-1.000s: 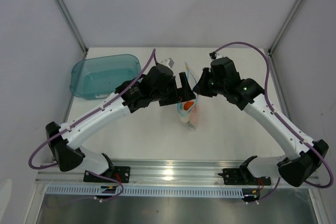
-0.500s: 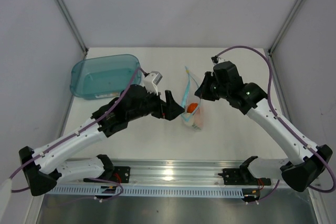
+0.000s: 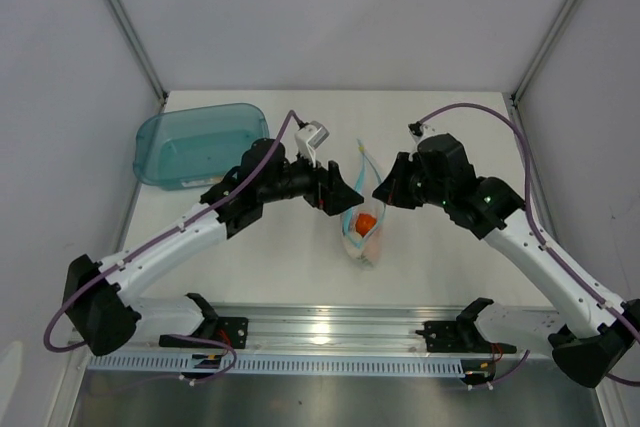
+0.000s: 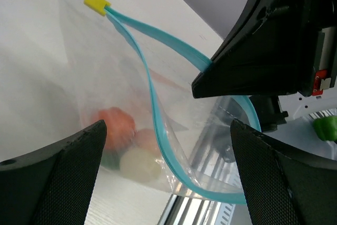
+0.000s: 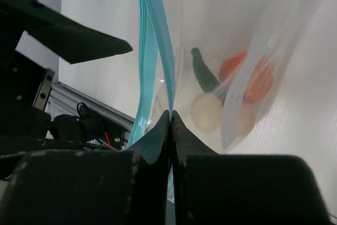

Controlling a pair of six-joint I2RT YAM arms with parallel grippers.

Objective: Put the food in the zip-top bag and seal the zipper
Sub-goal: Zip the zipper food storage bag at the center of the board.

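- Top view: zip-top bag (image 3: 361, 247) sits mid surface (image 3: 300, 267), betw. the two arm tips, w/ orange fruit (image 3: 366, 223) inside. Left jaws are spread wide just left of the bag, holding nothing. Right jaws are closed on the bag's upper edge. Teal tub (image 3: 195, 142) is at far left, well apart.
- L wrist: left jaws are wide apart, w/ the bag seen betw. them, untouched. Zipper (image 4: 152, 104) curves down the mouth, its two sides parted lower down. Yellow slider (image 4: 97, 2) is at the strip's far end. Orange fruit and cream lump (image 4: 138, 164) lie at the bag's bottom.
- R wrist: right jaws are pressed together, pinching the zipper. Thru the clear plastic: green veg (image 5: 202, 72), cream lump and orange pieces, all in the bag.
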